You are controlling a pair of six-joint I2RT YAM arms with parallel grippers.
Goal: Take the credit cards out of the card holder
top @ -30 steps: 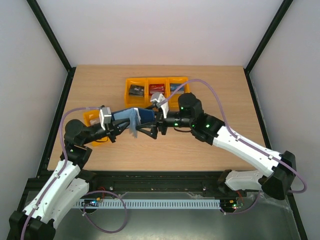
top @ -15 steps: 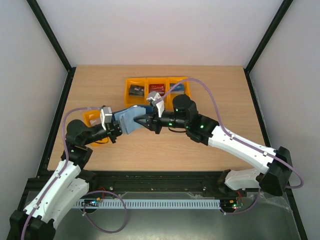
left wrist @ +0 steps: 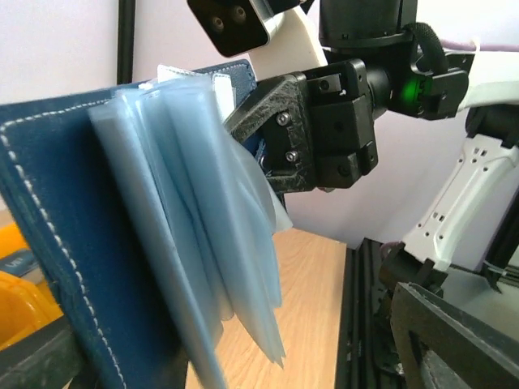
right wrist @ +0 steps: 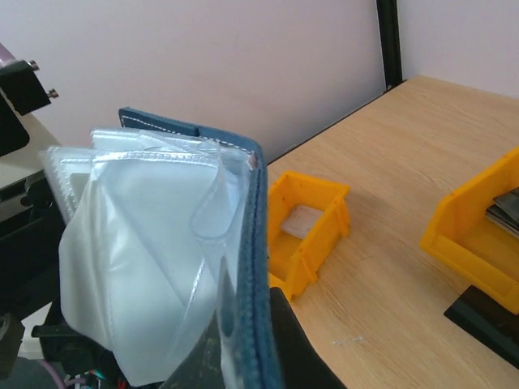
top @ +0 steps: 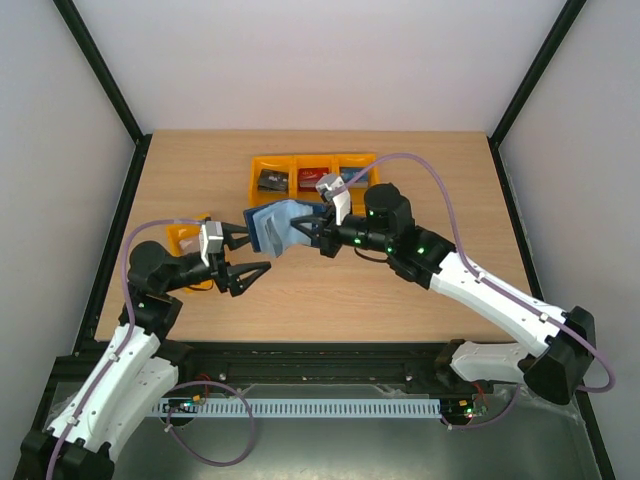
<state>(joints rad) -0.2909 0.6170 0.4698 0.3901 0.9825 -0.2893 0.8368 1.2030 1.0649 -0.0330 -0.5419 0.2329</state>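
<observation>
Pinching card holder (top: pixel 275 222) by one edge with right tool (top: pixel 308 234); left tool (top: pixel 252 255) spread wide just beside it, empty. Could drop if slack sleeves (left wrist: pixel 211 243) slide.

The left arm (top: pixel 115 365) and the right arm (top: pixel 500 300) are both wearing glossy white shells on their long links and matt black housings at the joints, where small green lights (top: pixel 420 249) are glowing. A lilac cable (top: pixel 432 195) is trailing along each arm, and a pale grey camera block (top: pixel 212 240) is capping each wrist. In the left wrist view, the right arm's angular black end housing (left wrist: pixel 324 138) is showing silver screw heads (left wrist: pixel 285 138)
</observation>
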